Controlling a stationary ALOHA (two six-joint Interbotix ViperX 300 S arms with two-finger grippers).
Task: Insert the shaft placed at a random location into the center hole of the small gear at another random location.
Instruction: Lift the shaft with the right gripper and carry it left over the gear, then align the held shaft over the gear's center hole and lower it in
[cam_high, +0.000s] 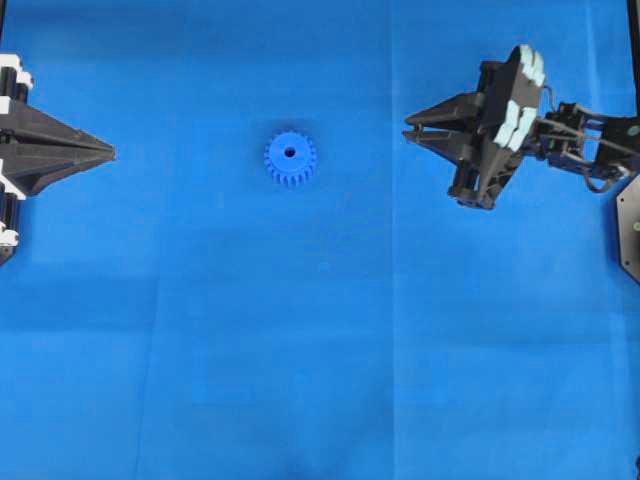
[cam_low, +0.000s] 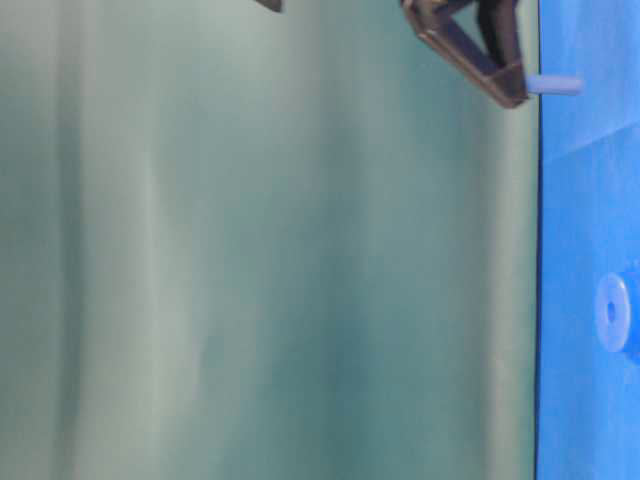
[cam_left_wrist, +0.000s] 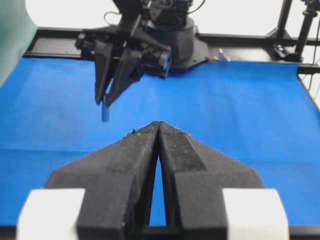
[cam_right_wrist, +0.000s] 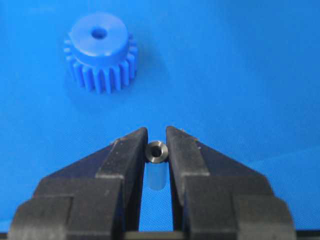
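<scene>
The small gear (cam_high: 290, 158) is bright blue and lies flat on the blue cloth, hub up, with the center hole (cam_high: 290, 152) open. My right gripper (cam_high: 410, 129) hovers to the right of it, shut on the shaft (cam_right_wrist: 156, 172), a short silvery pin whose hollow end (cam_right_wrist: 156, 151) sits between the fingertips. In the right wrist view the gear (cam_right_wrist: 100, 52) lies ahead and to the left. The table-level view shows the shaft (cam_low: 556, 85) sticking out of the tips toward the cloth, above the gear (cam_low: 614, 312). My left gripper (cam_high: 110, 153) is shut and empty at the left edge.
Blue cloth (cam_high: 320, 350) covers the whole table. A green backdrop (cam_low: 250, 250) fills the table-level view. The right arm's base and a black frame rail (cam_left_wrist: 240, 39) stand at the far edge in the left wrist view.
</scene>
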